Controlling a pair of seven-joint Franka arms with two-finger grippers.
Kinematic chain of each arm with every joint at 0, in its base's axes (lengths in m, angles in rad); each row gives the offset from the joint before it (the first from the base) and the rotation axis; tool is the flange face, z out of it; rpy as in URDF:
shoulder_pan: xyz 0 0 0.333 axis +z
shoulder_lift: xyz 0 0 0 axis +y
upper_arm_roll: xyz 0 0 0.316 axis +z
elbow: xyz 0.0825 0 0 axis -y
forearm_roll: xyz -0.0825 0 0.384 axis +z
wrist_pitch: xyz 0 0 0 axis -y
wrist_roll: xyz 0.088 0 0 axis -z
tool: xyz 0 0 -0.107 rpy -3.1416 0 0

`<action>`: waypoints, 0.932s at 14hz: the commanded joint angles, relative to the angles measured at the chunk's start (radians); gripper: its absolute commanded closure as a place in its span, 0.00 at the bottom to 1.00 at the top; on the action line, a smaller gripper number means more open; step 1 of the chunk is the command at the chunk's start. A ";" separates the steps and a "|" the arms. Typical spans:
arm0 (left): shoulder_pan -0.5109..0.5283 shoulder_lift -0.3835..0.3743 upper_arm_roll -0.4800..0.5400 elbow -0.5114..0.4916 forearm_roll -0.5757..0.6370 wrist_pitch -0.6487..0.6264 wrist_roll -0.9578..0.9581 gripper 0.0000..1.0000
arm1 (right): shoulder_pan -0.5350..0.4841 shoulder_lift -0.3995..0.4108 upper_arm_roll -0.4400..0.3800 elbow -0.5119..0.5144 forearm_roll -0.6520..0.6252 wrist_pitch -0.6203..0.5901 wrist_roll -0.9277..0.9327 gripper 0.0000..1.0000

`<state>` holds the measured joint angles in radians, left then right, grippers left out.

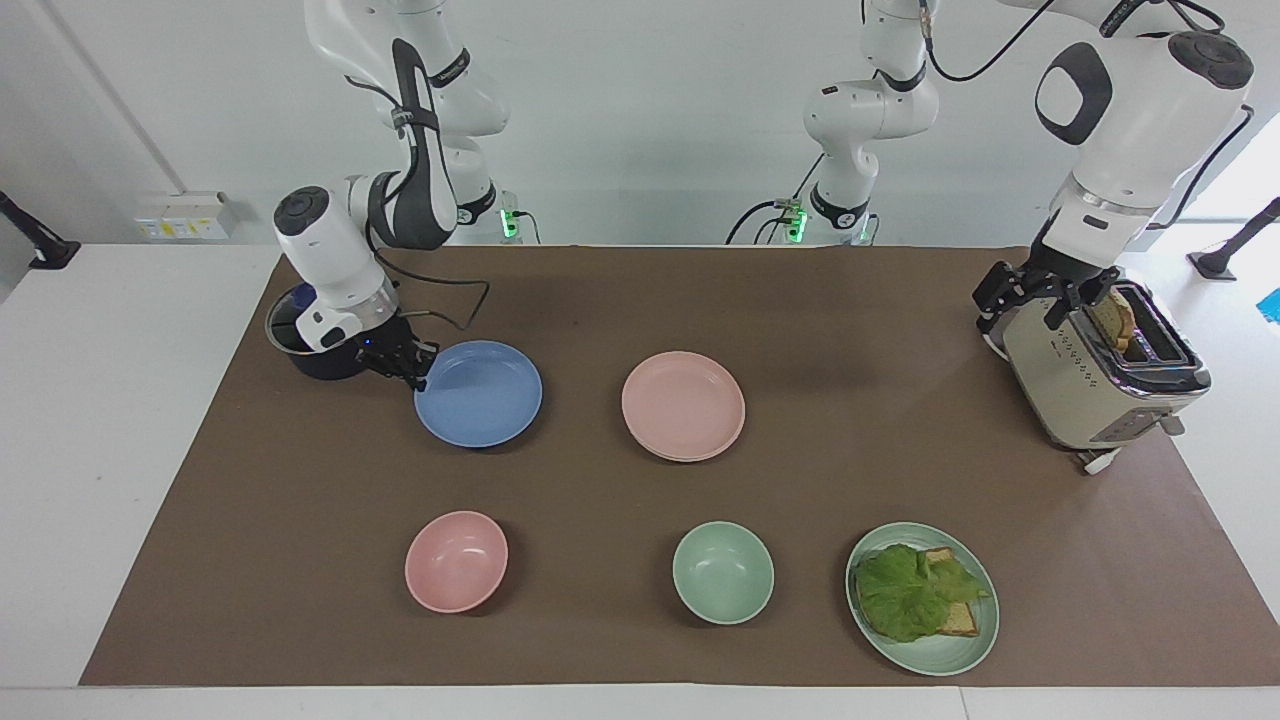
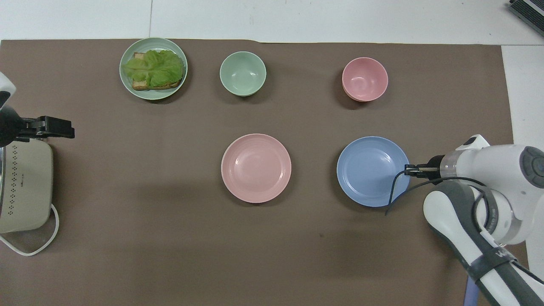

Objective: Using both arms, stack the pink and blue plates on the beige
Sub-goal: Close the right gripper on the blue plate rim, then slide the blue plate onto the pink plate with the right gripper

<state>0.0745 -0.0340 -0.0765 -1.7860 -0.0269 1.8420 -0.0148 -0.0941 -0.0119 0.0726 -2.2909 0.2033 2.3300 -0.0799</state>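
Facing view: right gripper (image 1: 415, 372) is clamped on the rim of the blue plate (image 1: 480, 393), at the edge toward the right arm's end of the table, just beside a dark pot (image 1: 295, 345). The gripped edge appears slightly lifted, the plate tilting down toward the pink plate (image 1: 683, 405), which lies at mid-table on a beige plate (image 1: 700, 455) of which only a thin rim shows beneath it. The right arm is folded low, wrist angled down and sideways toward the plate. The left gripper (image 1: 1030, 295) hangs with its fingers apart beside the toaster (image 1: 1100, 385), waiting. Judged from this, the step in hand is carrying the blue plate to the stack: raise it enough to clear the pink rim, keep it near level, centre it before release

Overhead view: right gripper (image 2: 411, 170) pinches the blue plate (image 2: 369, 170) at the rim nearest its arm; the forearm enters from the bottom corner, its cable looping over the plate edge. The pink plate (image 2: 256, 168) lies well apart from it. The left gripper (image 2: 53, 127), open, sits at the toaster (image 2: 23, 187)
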 commanded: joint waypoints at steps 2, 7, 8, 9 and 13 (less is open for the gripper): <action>0.008 -0.003 -0.005 0.002 0.016 -0.015 0.012 0.00 | 0.048 -0.010 0.006 0.125 0.031 -0.126 0.078 1.00; 0.008 -0.003 -0.005 0.002 0.015 -0.015 0.012 0.00 | 0.207 0.021 0.007 0.192 0.031 -0.109 0.290 1.00; 0.008 -0.003 -0.005 0.002 0.016 -0.015 0.012 0.00 | 0.240 0.023 0.007 0.200 0.031 -0.103 0.334 1.00; 0.008 -0.003 -0.005 0.002 0.016 -0.015 0.012 0.00 | 0.275 0.032 0.007 0.218 0.031 -0.103 0.383 1.00; 0.008 -0.003 -0.005 0.002 0.015 -0.015 0.012 0.00 | 0.390 0.098 0.006 0.295 0.021 -0.092 0.541 1.00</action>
<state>0.0745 -0.0340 -0.0765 -1.7860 -0.0269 1.8420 -0.0148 0.2498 0.0298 0.0828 -2.0496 0.2135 2.2223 0.3957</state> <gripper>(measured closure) 0.000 0.952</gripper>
